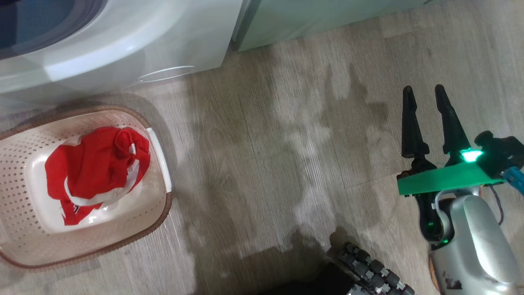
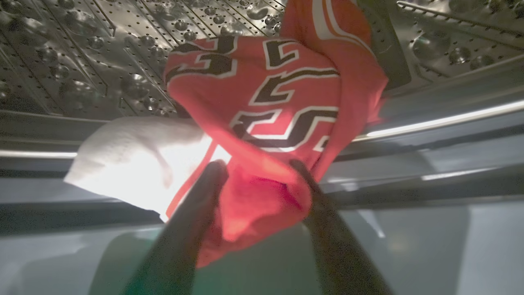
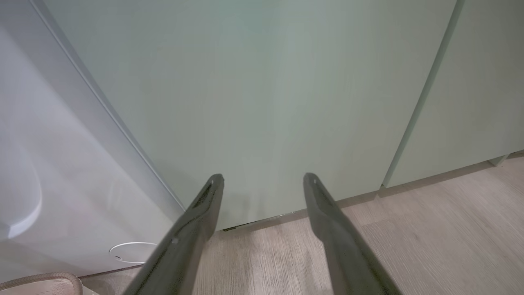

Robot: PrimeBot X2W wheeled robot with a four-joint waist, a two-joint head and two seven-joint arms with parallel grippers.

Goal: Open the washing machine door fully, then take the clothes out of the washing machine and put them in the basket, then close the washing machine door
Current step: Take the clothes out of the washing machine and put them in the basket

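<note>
We are straddling the red jersey (image 2: 282, 102) at the drum lip (image 2: 430, 123) with our left pincer (image 2: 257, 166) spread, right pincer (image 1: 423, 88) spread and empty, risking the white garment (image 2: 135, 155) at nine o'clock dragging onto the floor (image 1: 266, 143).

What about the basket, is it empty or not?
Not empty: a crumpled red garment with white trim lies inside the basket.
</note>
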